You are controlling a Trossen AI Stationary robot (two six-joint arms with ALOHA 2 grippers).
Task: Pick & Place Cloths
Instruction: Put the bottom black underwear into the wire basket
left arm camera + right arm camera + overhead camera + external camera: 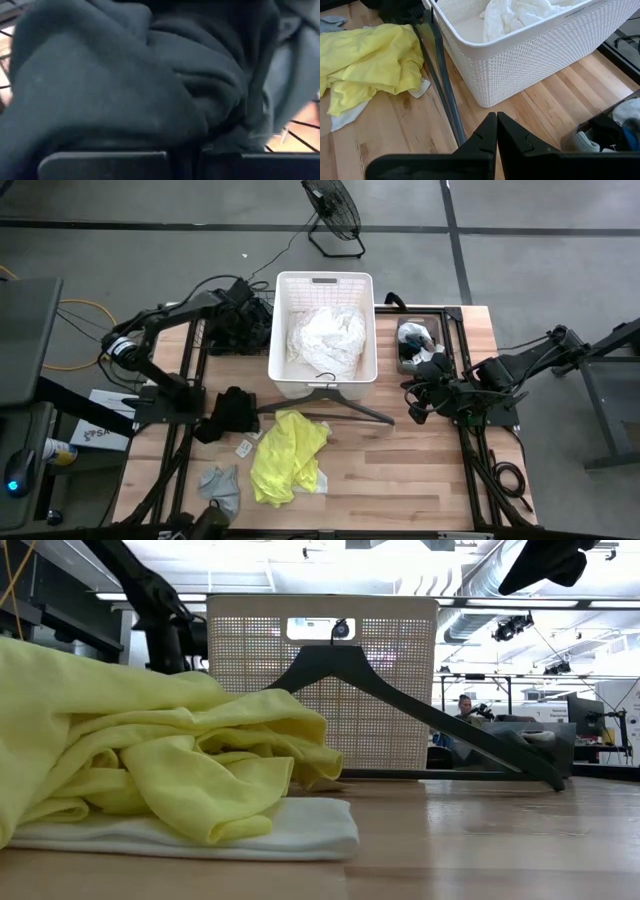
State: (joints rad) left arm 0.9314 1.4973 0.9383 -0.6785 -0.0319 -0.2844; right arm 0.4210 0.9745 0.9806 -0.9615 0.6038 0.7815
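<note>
- A white slatted basket (322, 285) stands at the far middle of the worktop (400, 470). It holds a large white lacy cloth (325, 340) bunched across its floor.
- A small dark tray (418, 345) sits just right of the basket, carrying a jumble of grey, white and black cloths; what each piece is cannot be made out.
- A dark grey hanger (335, 402) leans upright against the front of the basket, its hook reaching to the basket's near wall.
- A neon yellow cloth (285, 455) lies crumpled near the worktop's middle front, on top of a small white cloth (300, 830) that shows beneath its edge.
- A black cloth (228, 415) lies heaped to the left of the hanger, and a small grey cloth (220, 485) lies near the front left corner.
- The left arm bends from its base at the left edge towards the basket's far left side, where its left tool (238, 310) sits over a dark pile. Its wrist view is filled by dark fabric (125, 85) pressed right up against it; the fingers are clenched, though whether fabric is pinched between them cannot be told.
- The right arm stretches in from the right edge, its right tool (496, 131) hanging above bare wood between tray and hanger, fingers pressed together on nothing.
</note>
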